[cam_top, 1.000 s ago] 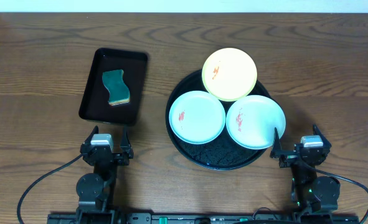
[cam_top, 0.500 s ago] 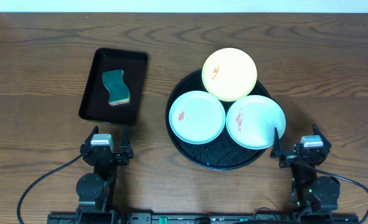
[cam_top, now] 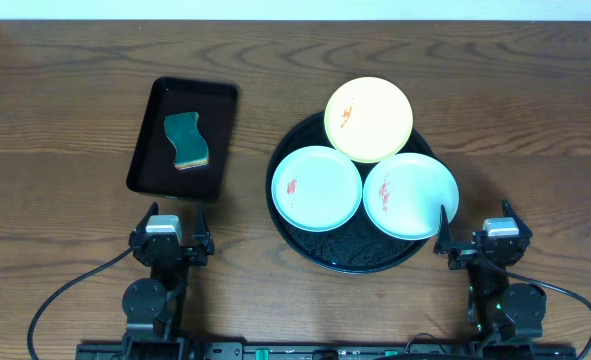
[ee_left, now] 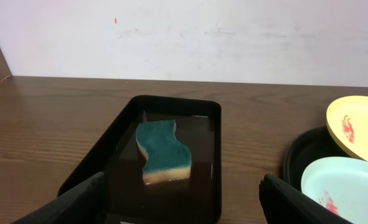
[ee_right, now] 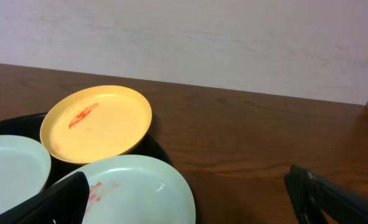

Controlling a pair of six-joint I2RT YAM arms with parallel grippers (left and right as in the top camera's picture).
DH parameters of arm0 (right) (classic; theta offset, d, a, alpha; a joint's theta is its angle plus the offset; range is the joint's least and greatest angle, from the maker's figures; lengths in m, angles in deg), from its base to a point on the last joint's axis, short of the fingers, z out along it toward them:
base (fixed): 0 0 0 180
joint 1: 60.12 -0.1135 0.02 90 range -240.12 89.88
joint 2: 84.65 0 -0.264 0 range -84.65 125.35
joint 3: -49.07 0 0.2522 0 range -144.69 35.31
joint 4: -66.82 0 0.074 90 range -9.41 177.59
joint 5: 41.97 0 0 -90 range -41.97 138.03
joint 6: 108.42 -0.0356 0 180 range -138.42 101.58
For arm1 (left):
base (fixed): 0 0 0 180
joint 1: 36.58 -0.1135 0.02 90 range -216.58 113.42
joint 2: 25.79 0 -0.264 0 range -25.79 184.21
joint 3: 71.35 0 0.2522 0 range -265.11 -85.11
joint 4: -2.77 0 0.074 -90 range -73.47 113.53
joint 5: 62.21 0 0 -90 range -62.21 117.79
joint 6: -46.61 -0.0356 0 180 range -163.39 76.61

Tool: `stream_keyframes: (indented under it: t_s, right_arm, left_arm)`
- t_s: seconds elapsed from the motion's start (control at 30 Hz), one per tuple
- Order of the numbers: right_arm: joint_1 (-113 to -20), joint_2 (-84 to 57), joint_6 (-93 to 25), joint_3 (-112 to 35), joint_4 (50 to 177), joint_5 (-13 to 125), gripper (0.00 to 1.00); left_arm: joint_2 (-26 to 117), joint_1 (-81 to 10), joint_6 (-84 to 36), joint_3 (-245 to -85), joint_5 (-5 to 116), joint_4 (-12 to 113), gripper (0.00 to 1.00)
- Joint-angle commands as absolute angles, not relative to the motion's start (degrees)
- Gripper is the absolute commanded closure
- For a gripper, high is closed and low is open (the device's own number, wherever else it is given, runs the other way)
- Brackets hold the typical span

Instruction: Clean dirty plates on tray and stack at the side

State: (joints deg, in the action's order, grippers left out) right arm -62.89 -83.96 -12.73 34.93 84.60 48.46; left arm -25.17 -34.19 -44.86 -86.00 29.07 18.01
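Note:
The round black tray (cam_top: 355, 255) holds three plates with red smears: a pale yellow plate (cam_top: 368, 119) at the back, a mint-white plate (cam_top: 317, 187) at the left and a mint-white plate (cam_top: 411, 195) at the right. My left gripper (cam_top: 171, 222) is open and empty near the front edge, just in front of the rectangular tray. My right gripper (cam_top: 473, 222) is open and empty, its left finger by the right plate's rim. In the right wrist view the yellow plate (ee_right: 96, 127) and right mint plate (ee_right: 134, 193) lie ahead of the open fingers (ee_right: 187, 199).
A small rectangular black tray (cam_top: 182, 138) at the left holds a teal and tan sponge (cam_top: 186, 140); the left wrist view shows this tray (ee_left: 215, 155) and sponge (ee_left: 163, 151) straight ahead between the fingers (ee_left: 180, 202). A pale wall runs behind the table's far edge.

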Motion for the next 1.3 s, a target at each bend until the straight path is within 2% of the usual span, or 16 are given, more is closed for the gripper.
stream_keyframes:
  t_s: [0.0,0.13,0.43,0.83,1.03,1.27]
  right_arm:
    - [-62.36,-84.20,-11.94,34.99,84.86,48.08,0.01]
    - [-62.36,-84.20,-11.94,34.99,84.86,48.08,0.01]
    - [-62.36,-84.20,-11.94,34.99,84.86,48.11,0.01]
    - [-62.36,-84.20,-11.94,34.99,84.86,48.08,0.01]
    - [-62.36,-84.20,-11.94,34.99,84.86,48.11,0.01]
    - [-62.36,-84.20,-11.94,34.99,84.86,48.08,0.01]
  left_arm:
    - [-25.52,-34.43,-44.62,-85.34,26.73,20.72,0.22]
    - [-25.52,-34.43,-44.58,-85.34,27.43,20.69,0.22]
    - [-25.50,-34.41,-42.83,-85.38,42.40,19.27,0.22]
    - [-25.50,-34.41,-41.45,-85.38,46.03,18.42,0.22]
    - [-25.50,-34.41,-40.86,-85.41,55.60,11.80,0.22]
    - [-25.50,-34.41,-37.43,-85.71,55.88,7.17,0.22]
